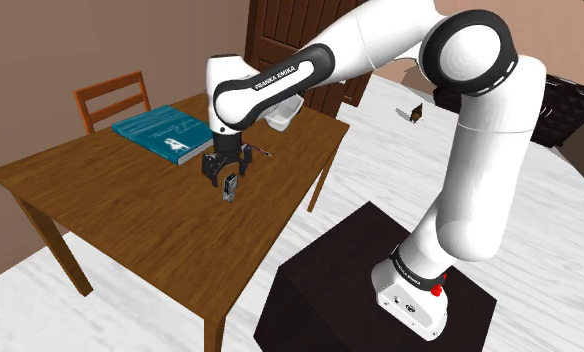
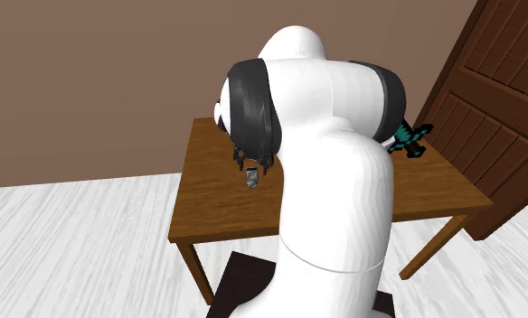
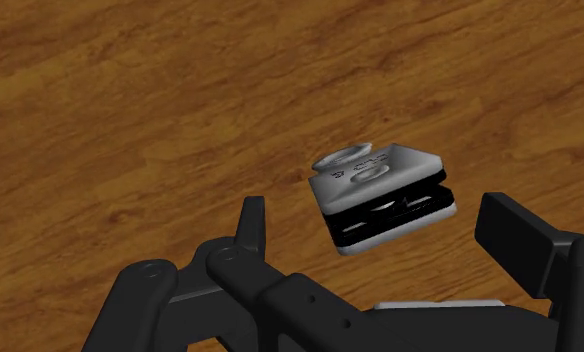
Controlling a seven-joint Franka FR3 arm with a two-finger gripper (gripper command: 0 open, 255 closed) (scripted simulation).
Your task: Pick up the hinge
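Closest to me, in the wrist view, the gripper (image 3: 378, 218) has its two black fingers spread wide. The hinge (image 3: 382, 190) sits in the gap between them, and neither finger touches it. It is a small grey piece of two leaves with a dark slot between them, and it looks tilted against the wood grain behind it. I cannot tell from here how much of that tilt comes from the camera.

In the shoulder view, the dark box of the stand (image 1: 375, 290) is nearest, and the white arm (image 1: 480, 150) rises from it and bends over the table (image 1: 100, 200). The gripper (image 1: 226, 178) points straight down near the middle of the brown wooden top, with the hinge (image 1: 229, 194) just below the fingertips on the table. The second exterior view agrees: the gripper (image 2: 250, 166) hangs right over the hinge (image 2: 251, 180).

Farther back on the table lies a teal book (image 1: 170, 132), well apart from the hinge. A wooden chair (image 1: 112, 98) stands behind it at the far edge. Beyond that is a dark wooden door (image 1: 280, 30).
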